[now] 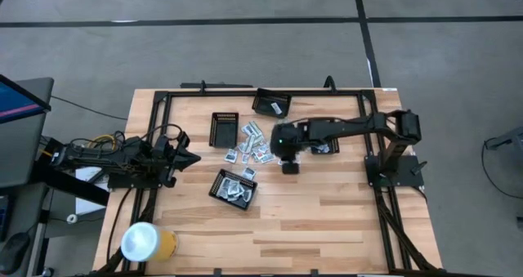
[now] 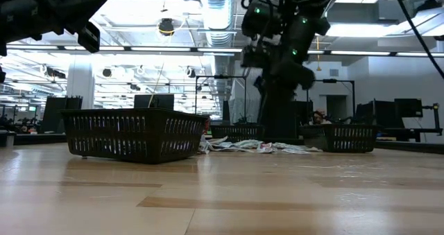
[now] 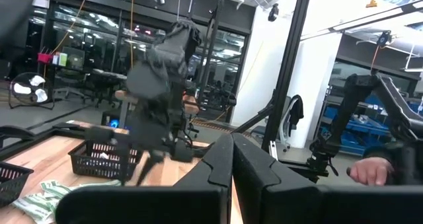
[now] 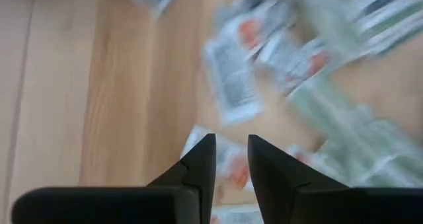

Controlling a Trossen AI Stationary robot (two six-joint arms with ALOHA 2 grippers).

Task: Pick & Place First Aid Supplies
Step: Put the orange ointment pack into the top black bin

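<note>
Right claw (image 4: 230, 159), fingers slightly apart and holding nothing visible, hangs over the loose packets (image 4: 277, 59) mid-desk; overlapping sachets risk a double pick or a slip.

Left claw (image 3: 231, 159), pressed together, waits at the desk's left edge.

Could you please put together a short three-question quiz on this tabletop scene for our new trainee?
1. True or false: the left gripper is parked at the table's left side, away from the pile of packets.
2. How many black mesh trays are on the table? A) two B) four C) five
3. Fill in: the right gripper hangs above the ____ with a narrow gap between its fingers.

Key: 1 true. 2 B: the near tray, the two middle trays and the far tray. 3 packets; nothing shows between the fingers.
</note>
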